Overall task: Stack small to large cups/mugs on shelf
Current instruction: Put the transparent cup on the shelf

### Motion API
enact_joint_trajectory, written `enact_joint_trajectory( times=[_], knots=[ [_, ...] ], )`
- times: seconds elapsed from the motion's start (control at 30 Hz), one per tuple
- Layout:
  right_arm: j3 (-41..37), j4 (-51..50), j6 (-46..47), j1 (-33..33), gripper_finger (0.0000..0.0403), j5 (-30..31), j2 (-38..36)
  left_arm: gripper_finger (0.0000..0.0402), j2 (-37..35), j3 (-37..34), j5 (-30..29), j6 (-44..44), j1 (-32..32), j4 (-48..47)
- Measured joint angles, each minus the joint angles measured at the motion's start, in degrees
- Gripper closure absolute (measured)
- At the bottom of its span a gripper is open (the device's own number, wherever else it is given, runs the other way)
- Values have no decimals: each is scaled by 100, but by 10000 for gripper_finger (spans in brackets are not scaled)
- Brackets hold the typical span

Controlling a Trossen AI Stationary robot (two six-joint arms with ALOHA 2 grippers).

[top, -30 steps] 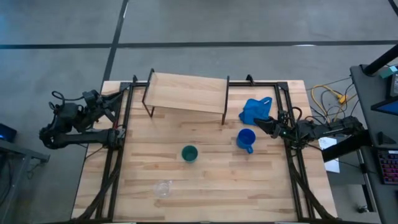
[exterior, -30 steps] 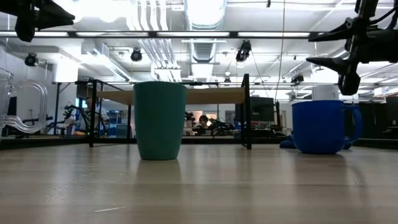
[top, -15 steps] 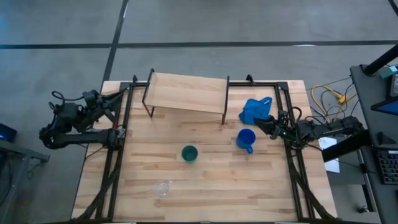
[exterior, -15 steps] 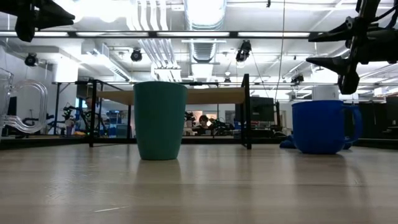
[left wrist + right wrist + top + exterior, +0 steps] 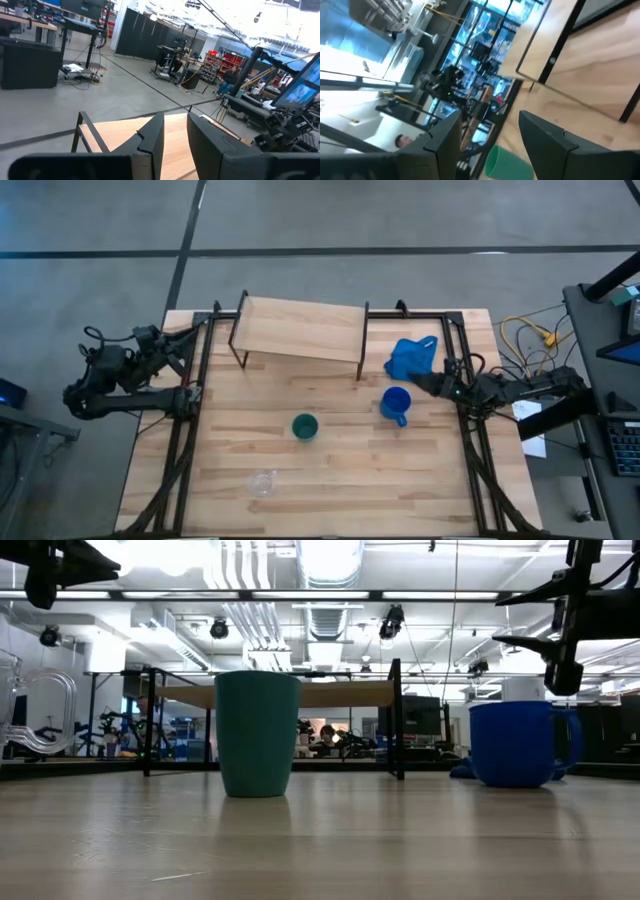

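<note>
1. Nearest the counter's front edge, the tiny clear glass cup (image 5: 262, 483) stands alone on the light plank counter (image 5: 330, 490), well apart from both arms and in the same spot as a second ago.
2. Farther in, the dark green tapered cup (image 5: 305, 426) stands upright near the middle, unmoved.
3. To its right, the bright blue mug with a handle (image 5: 395, 404) sits upright just in front of the crumpled blue cloth (image 5: 412, 355). The right gripper (image 5: 428, 383) hovers just beside and above the mug; over the last second it has turned slightly in place. Its fingers (image 5: 555, 140) stand apart with nothing between them.
4. At the far left edge the left gripper (image 5: 178, 347) waits off the counter, unchanged, its fingers (image 5: 152, 137) narrowly parted and empty.
5. At the back, the low light-wood shelf on thin dark legs (image 5: 300, 329) carries nothing.
6. All three vessels remain unstacked; the small turn probably adjusts the approach to the mug, though the low view leaves this uncertain.
</note>
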Motion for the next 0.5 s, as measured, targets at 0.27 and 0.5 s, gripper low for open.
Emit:
enact_joint_trajectory(
  times=[0.27,0.5],
  knots=[
    [61,43,448,0,211,-552,0,331,164,-2,374,-443,1,40],
    [1085,-27,-993,0,211,-698,98,331,1099,222,1309,-861,0,-2]
  ],
)
